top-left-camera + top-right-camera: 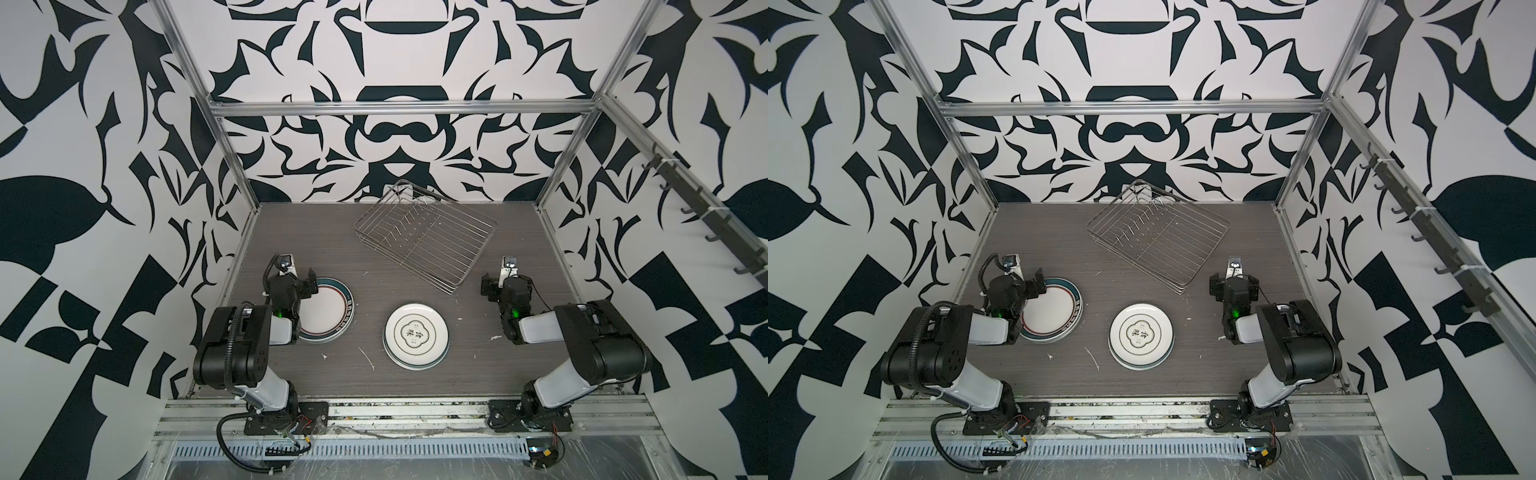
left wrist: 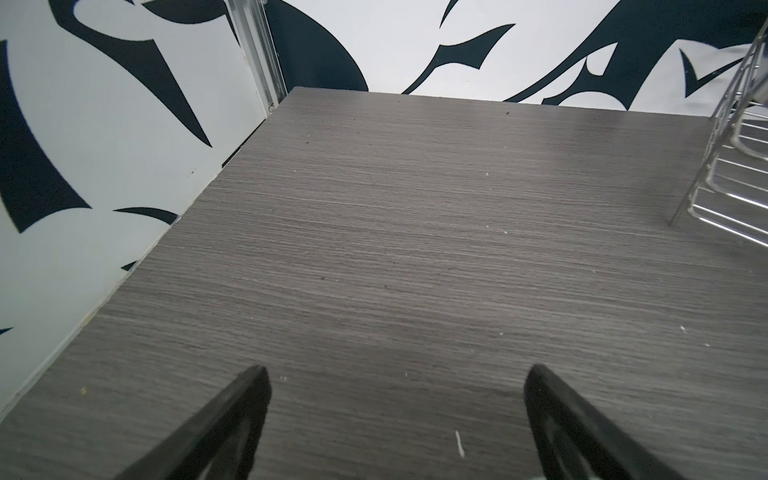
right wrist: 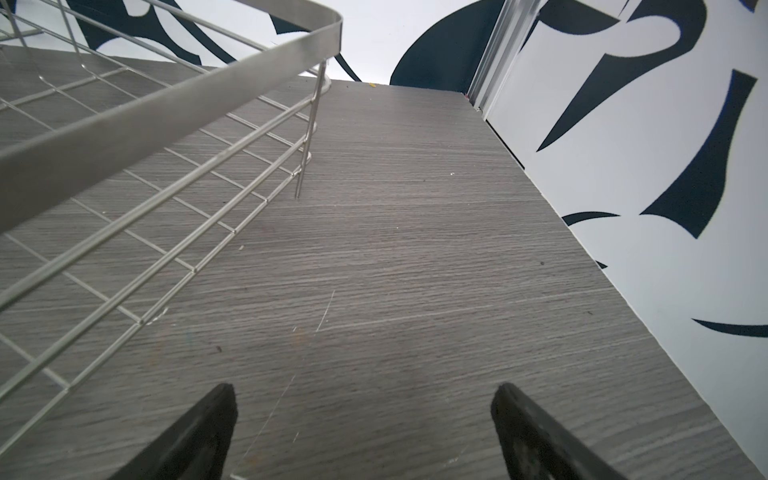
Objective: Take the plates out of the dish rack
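Note:
The dish rack [image 1: 424, 232] [image 1: 1158, 237], a silver wire basket, stands askew at the back middle of the table with no plates in it. Two stacks of plates lie flat on the table. A teal-rimmed stack [image 1: 328, 309] [image 1: 1054, 311] is at the left, and a stack topped by Chinese characters [image 1: 417, 334] [image 1: 1140, 332] is in the middle. My left gripper [image 1: 291, 276] [image 2: 397, 370] hovers open at the far-left edge of the teal-rimmed stack, over bare table. My right gripper [image 1: 507, 282] [image 3: 365, 386] is open beside the rack's near right corner [image 3: 166, 116], holding nothing.
Patterned walls and aluminium frame posts [image 1: 232, 166] close in the table at the left, back and right. A rail of dark hooks [image 1: 698, 208] runs along the right wall. White specks [image 1: 368, 357] mark the grey table top. The rack's corner [image 2: 739, 166] shows in the left wrist view.

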Controlling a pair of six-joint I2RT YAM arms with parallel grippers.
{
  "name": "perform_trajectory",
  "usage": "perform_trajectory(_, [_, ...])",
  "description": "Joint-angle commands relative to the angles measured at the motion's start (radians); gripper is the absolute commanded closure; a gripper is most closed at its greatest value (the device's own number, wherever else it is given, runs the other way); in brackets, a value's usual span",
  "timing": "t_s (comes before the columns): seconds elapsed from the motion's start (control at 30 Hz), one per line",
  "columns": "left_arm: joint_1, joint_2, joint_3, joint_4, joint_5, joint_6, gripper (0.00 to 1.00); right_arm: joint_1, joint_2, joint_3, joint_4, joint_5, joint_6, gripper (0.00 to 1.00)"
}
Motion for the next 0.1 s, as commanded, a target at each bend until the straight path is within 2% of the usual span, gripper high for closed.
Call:
perform_trajectory(0.0, [0.004,-0.014,0.015,-0.001,-0.007,-0.003,0.01,-0.003,-0.016,0.015,0.022,-0.010,0.011,0.00])
perform_trajectory(0.07, [0.003,-0.013,0.015,-0.001,-0.006,-0.003,0.01,-0.003,-0.017,0.015,0.020,-0.008,0.010,0.00])
